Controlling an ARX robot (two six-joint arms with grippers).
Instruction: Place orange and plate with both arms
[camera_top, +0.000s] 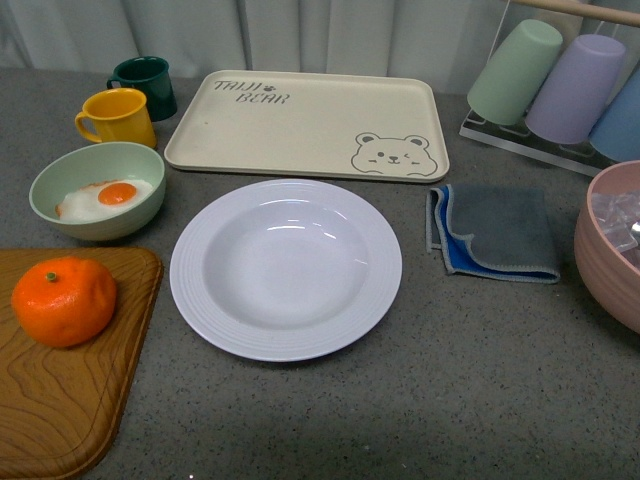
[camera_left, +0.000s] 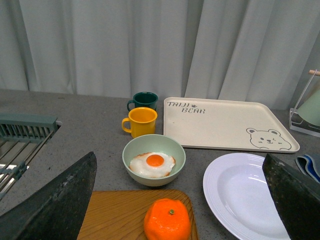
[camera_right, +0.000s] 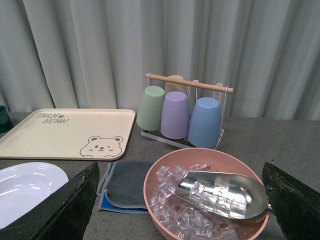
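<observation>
The orange (camera_top: 63, 300) rests on a wooden board (camera_top: 60, 400) at the front left of the table, stem dot up. To its right the empty white plate (camera_top: 285, 265) lies flat on the grey tabletop. Neither arm shows in the front view. In the left wrist view my left gripper (camera_left: 179, 159) is open and hangs in front of and above the orange (camera_left: 167, 220), with the plate (camera_left: 240, 200) off to one side. My right gripper (camera_right: 180, 167) is open in front of a pink bowl of ice (camera_right: 205, 195). Most of the plate shows in that view.
Behind the board stand a pale-green bowl with a fried egg (camera_top: 97, 190), a yellow mug (camera_top: 118, 117) and a dark green mug (camera_top: 145, 85). The beige bear tray (camera_top: 305, 125) lies behind the plate. A grey-blue cloth (camera_top: 495, 232), the ice bowl and a cup rack (camera_right: 182, 110) fill the right side.
</observation>
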